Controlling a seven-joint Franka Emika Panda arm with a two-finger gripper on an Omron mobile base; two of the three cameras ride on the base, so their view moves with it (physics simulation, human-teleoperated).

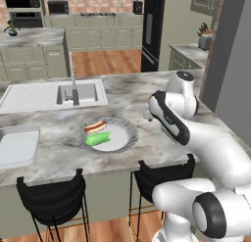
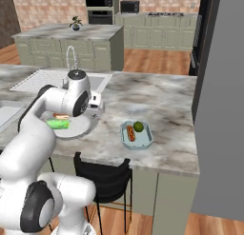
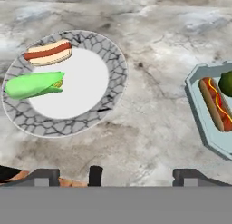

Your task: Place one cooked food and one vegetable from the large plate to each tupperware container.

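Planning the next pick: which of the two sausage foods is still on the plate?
The hot dog in its tan bun, lying beside the green vegetable on the large plate.

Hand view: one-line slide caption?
Hot dog and green vegetable remain on plate; teal container already filled.

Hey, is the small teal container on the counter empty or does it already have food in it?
It has food in it. The teal container holds a sausage and a dark green vegetable.

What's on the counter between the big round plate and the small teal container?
Nothing: in the hand view, bare marble counter separates the large plate from the teal container. The right base view shows the same gap.
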